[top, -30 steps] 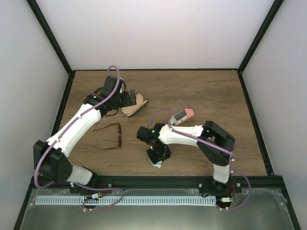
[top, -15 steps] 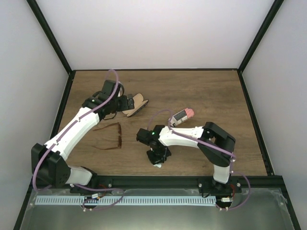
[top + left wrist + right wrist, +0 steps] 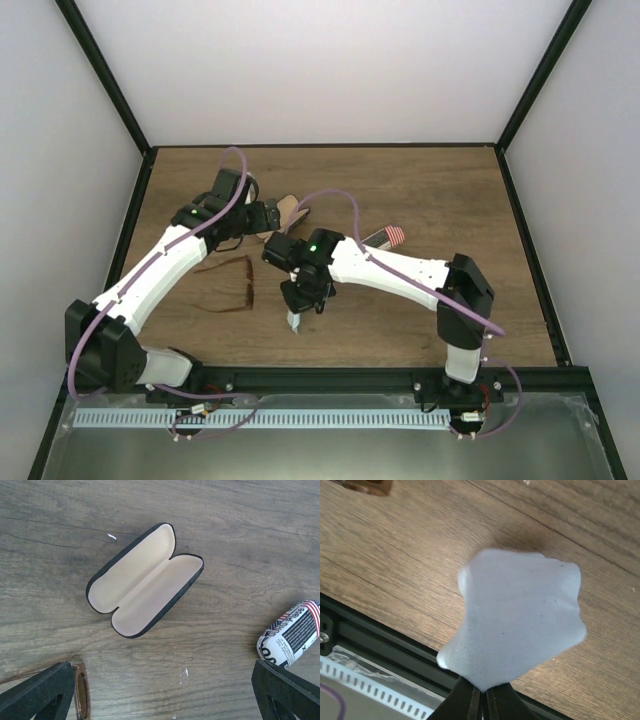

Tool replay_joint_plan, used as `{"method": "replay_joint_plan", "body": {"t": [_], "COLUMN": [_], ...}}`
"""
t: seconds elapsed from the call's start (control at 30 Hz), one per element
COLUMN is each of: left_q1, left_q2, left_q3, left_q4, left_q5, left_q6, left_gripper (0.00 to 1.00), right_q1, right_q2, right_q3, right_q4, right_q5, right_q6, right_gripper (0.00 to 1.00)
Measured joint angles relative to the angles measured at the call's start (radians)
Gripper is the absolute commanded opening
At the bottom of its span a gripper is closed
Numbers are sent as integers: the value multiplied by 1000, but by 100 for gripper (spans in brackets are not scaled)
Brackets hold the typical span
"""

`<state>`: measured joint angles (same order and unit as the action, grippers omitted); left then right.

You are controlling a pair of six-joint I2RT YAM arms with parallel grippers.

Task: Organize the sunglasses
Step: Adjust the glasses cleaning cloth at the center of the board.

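Left wrist: open case (image 3: 145, 580), sunglasses (image 3: 81, 692); right wrist: cloth (image 3: 520, 620) pinched.

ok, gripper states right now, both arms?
Left gripper: open, holding nothing, above the open case.
Right gripper: shut on the cloth.

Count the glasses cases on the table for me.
1. The open tan-lined case lies toward the back left; the striped drink can sits to its right, nearer the middle. Others may be hidden.
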<state>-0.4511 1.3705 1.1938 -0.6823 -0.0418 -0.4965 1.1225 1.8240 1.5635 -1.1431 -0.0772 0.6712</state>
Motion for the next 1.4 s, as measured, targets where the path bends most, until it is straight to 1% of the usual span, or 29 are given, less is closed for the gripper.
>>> {"method": "replay_joint_plan", "body": {"t": [0.13,0.3,0.33,0.43,0.67,0.8,0.87,0.93,1.07,1.13,1.27,1.4], "left_q1": [0,1,1,16,19,21,35,62,150,172,182,183], "left_q2": [-1,-31,-36,-45,-75,-72,-66,-66,-66,-66,-65,-65], "left_q3": [-5,-39,-47,-58,-47,-27,-19,-10,44,59,57,41], "left_q4": [0,-15,-6,-16,8,6,-15,-41,-73,-76,-78,-71], "left_q5": [3,14,-7,-9,-25,-34,-31,-24,-13,-2,30,74], "left_q6": [3,3,-6,-10,-31,-40,-54,-74,-99,-103,-106,-115], "left_gripper": [100,100,100,100,100,100,100,100,100,100,100,100], "right_q1": [-16,-72,-82,-93,-107,-113,-113,-117,-132,-135,-136,-135], "right_q2": [31,135,158,202,207,206,190,152,80,56,0,-25], "right_q3": [58,95,115,195,285,297,256,168,-31,-100,-218,-284], "right_q4": [-13,-18,-18,-24,-88,-93,-57,-15,16,31,64,84], "right_q5": [-2,-9,0,2,9,14,12,0,-32,-47,-78,-95], "right_q6": [-18,-78,-92,-127,-171,-183,-185,-184,-180,-177,-166,-154], "right_gripper": [1,1,1,1,1,1,1,1,1,1,1,1]}}
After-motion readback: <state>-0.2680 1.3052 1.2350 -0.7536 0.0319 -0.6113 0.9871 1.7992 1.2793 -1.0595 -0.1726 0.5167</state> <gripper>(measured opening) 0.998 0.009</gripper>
